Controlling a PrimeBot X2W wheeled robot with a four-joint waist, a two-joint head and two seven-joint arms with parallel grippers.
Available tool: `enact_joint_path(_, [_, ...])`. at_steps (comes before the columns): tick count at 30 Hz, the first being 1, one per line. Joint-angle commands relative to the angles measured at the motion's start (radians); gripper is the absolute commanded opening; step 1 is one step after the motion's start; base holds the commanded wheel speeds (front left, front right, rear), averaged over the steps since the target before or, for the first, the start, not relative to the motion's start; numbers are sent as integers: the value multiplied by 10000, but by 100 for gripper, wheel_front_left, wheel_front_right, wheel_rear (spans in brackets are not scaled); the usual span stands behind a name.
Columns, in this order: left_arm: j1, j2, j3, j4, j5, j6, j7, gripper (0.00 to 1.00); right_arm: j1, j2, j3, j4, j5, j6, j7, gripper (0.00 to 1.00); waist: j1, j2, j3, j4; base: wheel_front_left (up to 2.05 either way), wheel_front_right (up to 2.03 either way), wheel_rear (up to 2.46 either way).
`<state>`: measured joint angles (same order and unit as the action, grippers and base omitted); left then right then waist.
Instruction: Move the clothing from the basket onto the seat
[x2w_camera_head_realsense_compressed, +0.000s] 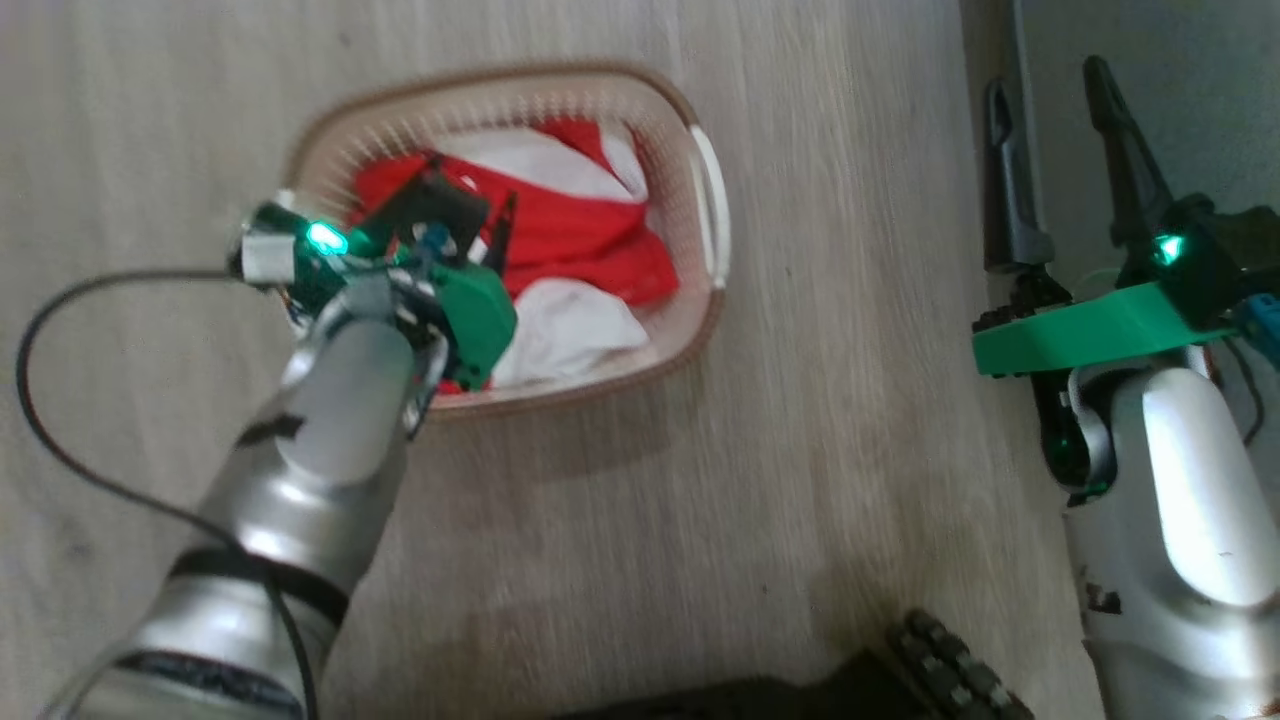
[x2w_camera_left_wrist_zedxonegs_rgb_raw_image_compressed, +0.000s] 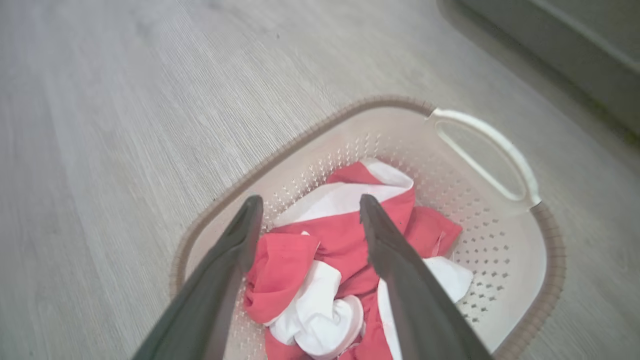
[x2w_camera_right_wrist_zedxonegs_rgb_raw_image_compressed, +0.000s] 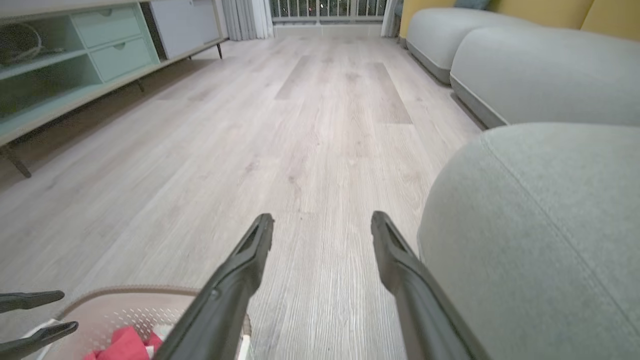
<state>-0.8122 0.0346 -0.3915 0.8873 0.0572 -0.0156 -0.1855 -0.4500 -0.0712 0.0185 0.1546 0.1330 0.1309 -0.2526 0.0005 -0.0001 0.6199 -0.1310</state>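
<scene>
The basket (x2w_camera_head_realsense_compressed: 712, 205) stands on the wooden floor, and red and white clothing (x2w_camera_head_realsense_compressed: 585, 235) lies bunched inside it. My left gripper (x2w_camera_head_realsense_compressed: 470, 195) hangs open just above the pile. In the left wrist view its fingers (x2w_camera_left_wrist_zedxonegs_rgb_raw_image_compressed: 311, 200) straddle the clothing (x2w_camera_left_wrist_zedxonegs_rgb_raw_image_compressed: 340, 235) inside the basket (x2w_camera_left_wrist_zedxonegs_rgb_raw_image_compressed: 500, 250), with nothing held. My right gripper (x2w_camera_head_realsense_compressed: 1045, 80) is open and empty off to the right, at the edge of the grey seat (x2w_camera_head_realsense_compressed: 1200, 100). In the right wrist view the gripper (x2w_camera_right_wrist_zedxonegs_rgb_raw_image_compressed: 322, 217) points along the floor, with the seat (x2w_camera_right_wrist_zedxonegs_rgb_raw_image_compressed: 540, 240) beside it and the basket (x2w_camera_right_wrist_zedxonegs_rgb_raw_image_compressed: 125, 305) at lower left.
A black cable (x2w_camera_head_realsense_compressed: 40, 400) loops over the floor left of my left arm. My dark base (x2w_camera_head_realsense_compressed: 940, 670) sits at the bottom edge. Further off are a low pale-green cabinet (x2w_camera_right_wrist_zedxonegs_rgb_raw_image_compressed: 75, 65) on the left and more grey sofa sections (x2w_camera_right_wrist_zedxonegs_rgb_raw_image_compressed: 540, 75) on the right.
</scene>
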Motion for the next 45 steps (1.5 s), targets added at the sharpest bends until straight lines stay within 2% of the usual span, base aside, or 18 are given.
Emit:
enact_joint_path(1, [-303, 164, 127, 125, 121, 104, 47, 100, 37, 100, 226, -363, 78, -2, -91, 100, -5, 1, 1116, -828, 0, 0, 0])
enact_joint_path(6, [-1507, 366, 9, 1633, 432, 552, 523, 100, -116, 187, 336, -477, 309, -2, -91, 100, -5, 1, 1844, -1323, 0, 0, 0])
enact_joint_path(15, [-2847, 1276, -40, 3378, 625, 1222, 1048, 100, 26, 208, 513, -696, 1128, -2, -92, 100, -5, 1, 2519, -2011, 0, 0, 0])
enact_joint_path(27, [-3137, 1859, -349, 3841, 745, 1417, 1358, 100, 95, 209, 696, -733, 1385, -2, -92, 100, -5, 1, 2751, -2332, 0, 0, 0])
enact_joint_path(41, [-3240, 2172, -710, 3981, 714, 1274, 1735, 100, 161, 209, 803, -766, 1519, -2, -92, 100, -5, 1, 3112, -2592, 0, 0, 0])
enact_joint_path(42, [-3259, 2189, -748, 3987, 725, 1258, 1790, 97, 163, 210, 799, -772, 1521, -2, -92, 100, -5, 1, 3142, -2598, 0, 0, 0])
enact_joint_path(43, [-3272, 2205, -775, 3991, 723, 1246, 1815, 59, 164, 210, 793, -775, 1524, -2, -92, 100, -5, 1, 3165, -2604, 0, 0, 0])
enact_joint_path(45, [-3285, 2229, -821, 3997, 710, 1230, 1819, 12, 173, 210, 781, -777, 1524, -2, -92, 100, -5, 1, 3196, -2610, 0, 0, 0])
